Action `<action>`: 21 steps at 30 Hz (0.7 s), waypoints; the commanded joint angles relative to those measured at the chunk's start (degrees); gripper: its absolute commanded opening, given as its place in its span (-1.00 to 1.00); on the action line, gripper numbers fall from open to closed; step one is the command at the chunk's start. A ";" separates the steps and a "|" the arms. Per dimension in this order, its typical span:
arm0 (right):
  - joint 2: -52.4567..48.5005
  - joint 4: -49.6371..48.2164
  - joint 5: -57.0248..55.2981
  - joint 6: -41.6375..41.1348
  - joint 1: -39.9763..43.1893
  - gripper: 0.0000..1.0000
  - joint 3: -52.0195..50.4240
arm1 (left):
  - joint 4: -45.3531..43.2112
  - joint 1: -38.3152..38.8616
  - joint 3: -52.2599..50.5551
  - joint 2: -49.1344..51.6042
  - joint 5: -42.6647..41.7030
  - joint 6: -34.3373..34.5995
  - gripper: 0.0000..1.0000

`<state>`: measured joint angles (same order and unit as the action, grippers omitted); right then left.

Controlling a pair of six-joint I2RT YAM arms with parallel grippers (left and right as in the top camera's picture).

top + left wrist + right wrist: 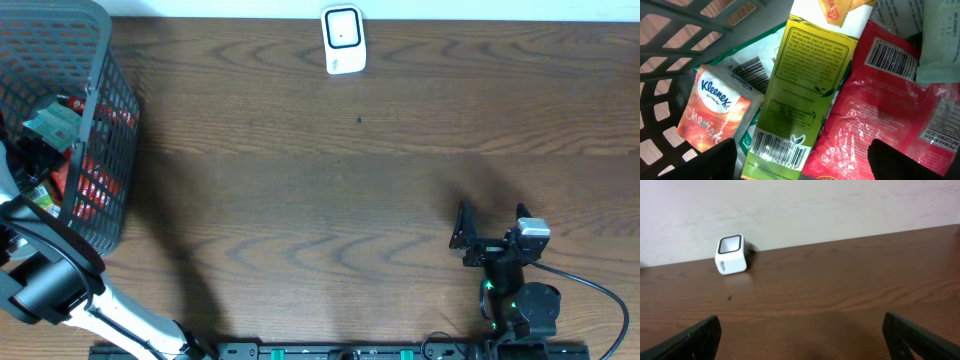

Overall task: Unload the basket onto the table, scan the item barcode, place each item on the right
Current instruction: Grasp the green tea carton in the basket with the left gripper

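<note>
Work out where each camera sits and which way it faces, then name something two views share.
Overhead: above the table, looking straight down; basket left, scanner at the far edge, both arms showing.
Left wrist: on the left arm, looking down into the basket at a green pack, Kleenex pack and red packet; open left gripper frames the bottom.
Right wrist: low over the table, facing the scanner by the wall; open right gripper at the bottom.
Shared: overhead and right wrist both show the scanner.
</note>
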<state>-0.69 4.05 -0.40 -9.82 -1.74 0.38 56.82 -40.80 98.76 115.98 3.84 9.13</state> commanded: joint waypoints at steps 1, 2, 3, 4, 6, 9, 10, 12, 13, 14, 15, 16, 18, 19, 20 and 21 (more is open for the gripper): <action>0.28 0.24 0.28 0.68 0.24 0.98 -0.07 | 0.31 -0.39 -1.07 0.55 0.76 -0.52 0.70; 0.28 0.24 0.28 0.68 0.24 0.99 -0.09 | 0.31 -0.39 -1.11 0.55 0.76 -0.52 0.70; 0.28 0.24 0.28 0.68 0.24 0.98 -0.07 | 0.31 -0.39 -1.20 0.57 0.76 -0.52 0.70; 0.28 0.24 0.28 0.68 0.24 0.99 -0.09 | 0.11 -0.39 -1.44 0.61 0.76 -0.50 0.70; 0.28 0.24 0.28 0.68 0.24 0.98 -0.07 | -0.39 -0.39 -2.23 0.61 0.76 -0.52 0.70; 0.28 0.24 0.28 0.68 0.24 0.99 -0.07 | -1.55 -0.39 -3.67 0.61 0.76 -0.50 0.70; 0.28 0.24 0.28 0.68 0.24 0.98 -0.09 | -1.92 -0.39 -4.09 0.61 0.76 -0.52 0.70; 0.28 0.24 0.28 0.68 0.24 0.99 -0.09 | -2.69 -0.39 -4.70 0.61 0.74 -0.46 0.70; 0.28 0.24 0.28 0.68 0.24 0.98 -0.07 | -2.86 -0.39 -4.70 0.61 0.74 -0.46 0.70; 0.28 0.24 0.28 0.68 0.24 0.98 -0.07 | -3.02 -0.39 -4.68 0.61 0.74 -0.44 0.70; 0.28 0.24 0.28 0.68 0.24 0.98 -0.09 | -3.34 -0.39 -4.68 0.61 0.74 -0.46 0.69; 0.28 0.24 0.28 0.68 0.24 0.99 -0.09 | -3.39 -0.39 -4.68 0.61 0.74 -0.46 0.68; 0.28 0.24 0.28 0.68 0.24 0.99 -0.07 | -3.56 -0.39 -4.68 0.61 0.74 -0.46 0.47; 0.28 0.24 0.28 0.68 0.24 0.99 -0.07 | -3.65 -0.39 -4.68 0.61 0.74 -0.48 0.42; 0.28 0.24 0.28 0.68 0.24 0.99 -0.09 | -3.74 -0.39 -4.68 0.61 0.74 -0.48 0.32; 0.28 0.24 0.28 0.68 0.24 0.98 -0.07 | -3.76 -0.39 -4.68 0.61 0.74 -0.50 0.22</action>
<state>-0.69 4.05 -0.38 -9.82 -1.74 0.38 53.28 -40.84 94.45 116.01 4.08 8.95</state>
